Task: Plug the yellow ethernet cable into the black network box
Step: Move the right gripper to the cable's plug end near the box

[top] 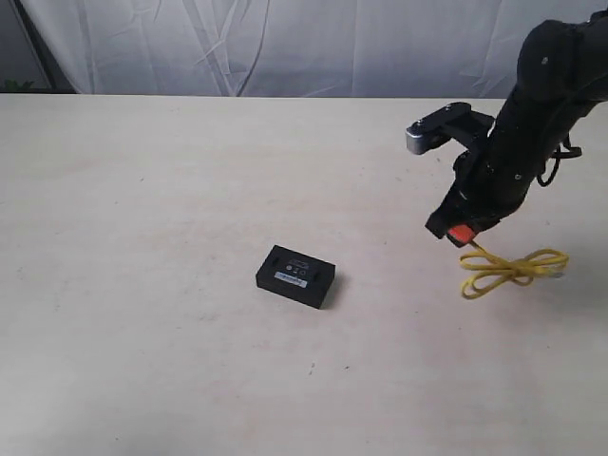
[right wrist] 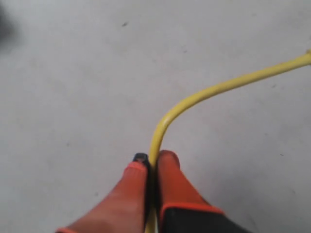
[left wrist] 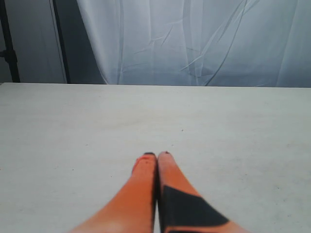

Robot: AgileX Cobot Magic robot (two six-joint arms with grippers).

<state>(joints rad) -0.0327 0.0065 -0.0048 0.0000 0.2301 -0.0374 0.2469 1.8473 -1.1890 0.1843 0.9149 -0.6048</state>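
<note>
The black network box lies flat near the middle of the table, white label strip up. To its right, my right gripper is shut on the yellow ethernet cable; the cord runs from between its orange fingers down to a looped bundle on the table. In the right wrist view the yellow ethernet cable comes out between the shut fingertips and curves away. The plug in the grip is hidden. My left gripper is shut with nothing in it, and the arm is out of the exterior view.
The pale table ends at a far edge backed by a white curtain. A dark stand rises at the far left in the left wrist view.
</note>
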